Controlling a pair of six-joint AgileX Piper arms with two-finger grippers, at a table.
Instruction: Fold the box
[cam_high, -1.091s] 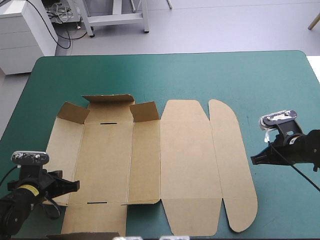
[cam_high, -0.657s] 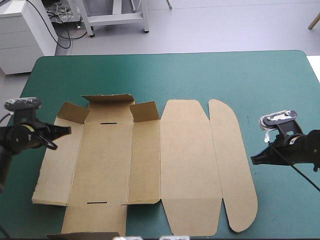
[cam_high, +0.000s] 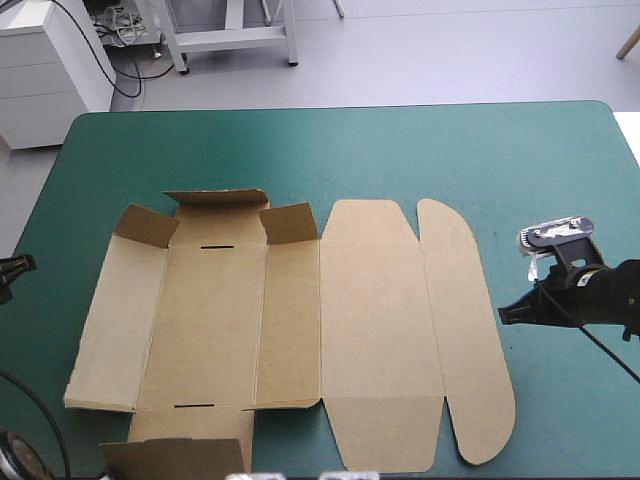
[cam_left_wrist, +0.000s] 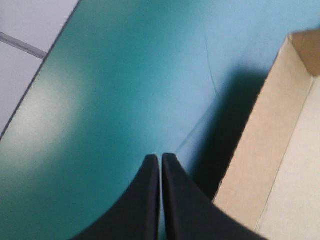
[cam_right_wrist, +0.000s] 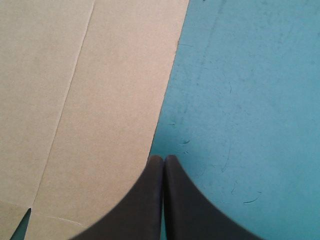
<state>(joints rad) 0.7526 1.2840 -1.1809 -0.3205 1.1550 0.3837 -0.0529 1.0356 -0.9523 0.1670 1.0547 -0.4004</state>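
1 hand (cam_left_wrist: 160, 157), left, now off box (cam_high: 210, 320)

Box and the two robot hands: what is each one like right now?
box: lying open and mostly flat, small far flaps raised.
left hand: shut, holding nothing, beside the box's left side.
right hand: shut, holding nothing, at the box's right edge.
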